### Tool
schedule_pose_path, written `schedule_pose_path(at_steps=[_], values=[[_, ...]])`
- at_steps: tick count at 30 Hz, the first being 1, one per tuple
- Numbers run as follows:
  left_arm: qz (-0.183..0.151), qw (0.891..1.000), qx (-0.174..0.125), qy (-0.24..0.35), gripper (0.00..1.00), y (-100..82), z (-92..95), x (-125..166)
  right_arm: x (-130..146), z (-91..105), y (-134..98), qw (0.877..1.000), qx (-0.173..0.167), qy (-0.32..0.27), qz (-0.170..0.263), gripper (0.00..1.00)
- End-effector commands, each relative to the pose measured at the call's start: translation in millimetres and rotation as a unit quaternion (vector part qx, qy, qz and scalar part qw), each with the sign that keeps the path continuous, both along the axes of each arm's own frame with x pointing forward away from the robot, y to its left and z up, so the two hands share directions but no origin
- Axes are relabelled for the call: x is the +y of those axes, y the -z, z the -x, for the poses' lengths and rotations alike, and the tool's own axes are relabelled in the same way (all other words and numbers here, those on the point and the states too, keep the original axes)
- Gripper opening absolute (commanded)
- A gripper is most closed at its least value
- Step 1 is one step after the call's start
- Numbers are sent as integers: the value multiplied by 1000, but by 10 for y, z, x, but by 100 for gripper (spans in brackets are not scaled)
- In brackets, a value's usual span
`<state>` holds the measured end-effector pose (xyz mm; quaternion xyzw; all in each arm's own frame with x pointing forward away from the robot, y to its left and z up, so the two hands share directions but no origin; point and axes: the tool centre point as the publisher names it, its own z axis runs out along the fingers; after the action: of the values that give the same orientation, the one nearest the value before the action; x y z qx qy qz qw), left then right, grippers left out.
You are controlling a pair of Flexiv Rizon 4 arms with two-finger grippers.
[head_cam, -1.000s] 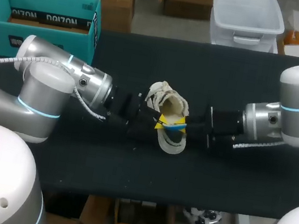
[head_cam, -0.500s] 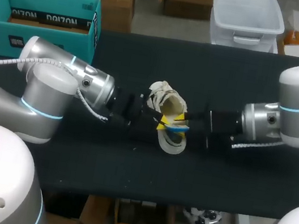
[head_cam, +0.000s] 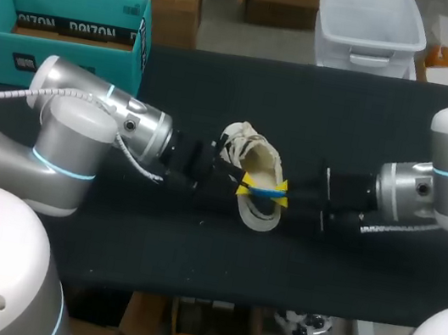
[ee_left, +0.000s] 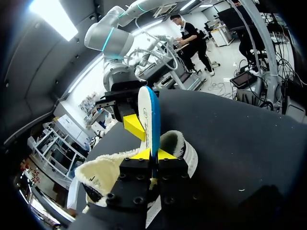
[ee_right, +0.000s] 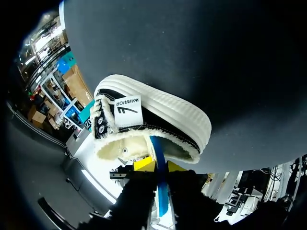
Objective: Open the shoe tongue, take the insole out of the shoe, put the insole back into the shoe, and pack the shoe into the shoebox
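Observation:
A cream fleece-lined shoe [head_cam: 248, 150] with a white sole lies at the table's middle. Just in front of its opening a blue-and-white insole [head_cam: 264, 193] is held on edge above the shoe's heel end. My left gripper [head_cam: 242, 190] is shut on one end of it and my right gripper [head_cam: 281, 198] on the other. In the left wrist view the insole [ee_left: 149, 120] stands upright between the left gripper [ee_left: 154, 154] fingers, with the shoe [ee_left: 103, 175] below. In the right wrist view the insole [ee_right: 160, 191] runs between the right gripper [ee_right: 159, 165] tips, beyond it the shoe [ee_right: 158, 112].
The open teal shoebox [head_cam: 66, 29] stands at the back left, beside the black table [head_cam: 193, 248]. Both arms lie low over the table, one on each side of the shoe.
The right arm has drawn back to the right and slightly toward the front. Its fingers opened briefly and closed again on the insole. The left arm hardly moved.

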<state>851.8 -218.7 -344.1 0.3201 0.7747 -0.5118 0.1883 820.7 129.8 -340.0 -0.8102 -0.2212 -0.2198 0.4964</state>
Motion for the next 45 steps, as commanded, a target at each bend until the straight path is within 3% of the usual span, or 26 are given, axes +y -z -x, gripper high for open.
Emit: schedule_pose_path(at_steps=[1,6,7,8,11,14,15,16,24,33,39,40,41,42,45], values=[[1,1000,-1,-4,0,2,7,10,-52,28,1,1000,-1,3,-1,0],[-2,1000,0,-3,0,-35,47,21,-34,-16,14,1000,-6,-6,-5,0],[-1,1000,0,-3,10,-46,60,20,-24,-25,13,1000,-7,-8,-5,0],[1,1000,-2,1,40,-79,96,14,-13,-32,12,1000,-8,-10,-5,0],[8,1000,-11,12,47,-143,171,-2,3,-46,13,1000,-10,-13,-5,0],[13,1000,-19,19,41,-190,227,-29,20,-64,28,1000,-12,-15,-6,0],[14,1000,-20,19,24,-193,229,-41,24,-71,33,1000,-12,-16,-6,0],[14,1000,-20,19,0,-191,226,-54,31,-78,38,1000,-12,-17,-6,0],[4,1000,-19,9,0,-113,133,-96,79,-141,69,1000,-14,-25,-6,0],[-18,1000,-6,-20,0,72,-77,-97,152,-389,222,999,-15,-43,-11,0],[-19,1000,-1,-21,0,92,-73,-86,141,-396,233,999,-12,-44,-13,0],[-19,1000,-1,-21,0,92,-74,-85,138,-385,230,999,-11,-43,-12,4],[-18,1000,-1,-21,0,87,-74,-83,130,-353,209,999,-10,-41,-11,23],[-17,1000,-1,-20,0,83,-73,-82,122,-324,187,999,-11,-39,-8,31],[-16,1000,-2,-18,0,75,-66,-86,103,-230,115,999,-11,-32,2,40]])
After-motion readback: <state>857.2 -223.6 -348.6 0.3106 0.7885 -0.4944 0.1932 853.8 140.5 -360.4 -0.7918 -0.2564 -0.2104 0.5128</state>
